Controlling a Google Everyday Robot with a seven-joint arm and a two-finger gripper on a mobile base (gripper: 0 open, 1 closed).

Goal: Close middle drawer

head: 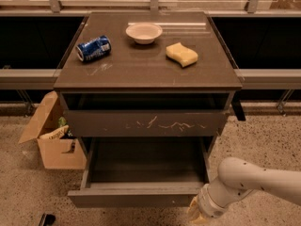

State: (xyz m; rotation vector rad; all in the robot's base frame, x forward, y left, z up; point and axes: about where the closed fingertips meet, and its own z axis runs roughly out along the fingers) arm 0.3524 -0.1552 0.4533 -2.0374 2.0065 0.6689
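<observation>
The middle drawer (136, 197) is pulled far out of the dark grey-brown cabinet (148, 74). Its plain front panel faces the camera low in the view, and its inside looks empty. Above it, the drawer with white scratches (146, 122) stands slightly open. My gripper (196, 213), on a white arm (254, 180) coming from the lower right, sits at the right end of the middle drawer's front panel, at the bottom edge of the view. Whether it touches the panel cannot be told.
On the cabinet top lie a blue can (93, 48) on its side, a white bowl (144, 32) and a yellow sponge (181, 54). An open cardboard box (54, 142) stands on the speckled floor left of the cabinet. Dark shelving runs on both sides.
</observation>
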